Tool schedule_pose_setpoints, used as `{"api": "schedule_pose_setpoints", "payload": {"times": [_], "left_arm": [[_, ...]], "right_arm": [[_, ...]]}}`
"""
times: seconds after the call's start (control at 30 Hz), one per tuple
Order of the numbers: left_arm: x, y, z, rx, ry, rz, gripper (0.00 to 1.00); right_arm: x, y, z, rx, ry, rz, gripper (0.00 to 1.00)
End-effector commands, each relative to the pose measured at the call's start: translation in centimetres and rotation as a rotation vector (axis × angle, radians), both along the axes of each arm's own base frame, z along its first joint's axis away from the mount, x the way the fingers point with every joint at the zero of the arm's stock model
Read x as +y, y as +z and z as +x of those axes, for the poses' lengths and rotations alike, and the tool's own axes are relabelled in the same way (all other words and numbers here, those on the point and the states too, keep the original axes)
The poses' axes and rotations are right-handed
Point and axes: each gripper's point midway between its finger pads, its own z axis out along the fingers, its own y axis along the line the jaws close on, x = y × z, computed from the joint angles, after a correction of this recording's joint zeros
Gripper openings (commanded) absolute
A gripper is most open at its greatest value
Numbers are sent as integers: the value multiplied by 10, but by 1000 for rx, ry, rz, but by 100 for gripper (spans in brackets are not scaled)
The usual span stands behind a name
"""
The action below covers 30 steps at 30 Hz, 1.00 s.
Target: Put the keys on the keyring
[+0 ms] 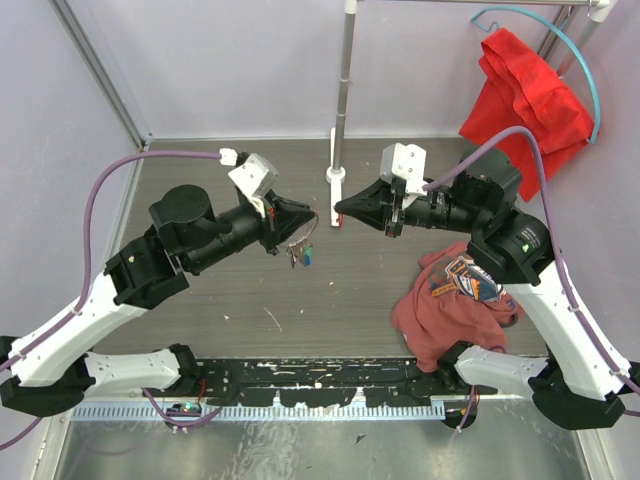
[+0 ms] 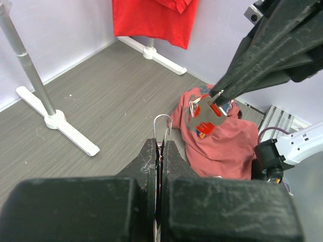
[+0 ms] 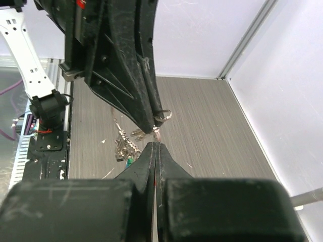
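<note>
Ring in one claw, key in the other
Top view: left gripper (image 1: 303, 224) is clamped on the keyring (image 1: 310, 232) near the middle of the table (image 1: 250, 320), a bunch of keys (image 1: 300, 256) dangling under it, right gripper (image 1: 338, 210) just beside, jaws closed too. Left wrist: the ring's loop pokes out of the shut fingers, and the right one pinches a red key (image 2: 208, 113). Right wrist: that key's tip sits just beside the ring

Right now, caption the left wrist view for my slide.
Left gripper clamps the keyring; right gripper holds a red-headed key beyond, maroon shirt behind.
</note>
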Motion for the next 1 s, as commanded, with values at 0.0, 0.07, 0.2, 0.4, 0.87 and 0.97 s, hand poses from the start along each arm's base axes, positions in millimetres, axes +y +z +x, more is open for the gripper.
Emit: {"api": "schedule_pose_setpoints", "payload": {"times": [0.0, 0.07, 0.2, 0.4, 0.87, 0.97], "left_arm": [[0, 22, 5, -24, 30, -73, 0], [-2, 23, 5, -20, 27, -77, 0], [-4, 25, 4, -17, 18, -83, 0], [-7, 28, 4, -9, 12, -108, 0], [-12, 31, 2, -3, -8, -121, 0], [-12, 32, 2, -1, -9, -123, 0]], "right_arm": [[1, 23, -9, -45, 41, 63, 1], [3, 23, -7, -49, 41, 71, 1], [8, 21, 0, -48, 44, 72, 1], [16, 17, 4, -46, 63, 73, 1], [22, 10, 12, -37, 56, 67, 1], [22, 9, 13, -39, 49, 64, 1]]}}
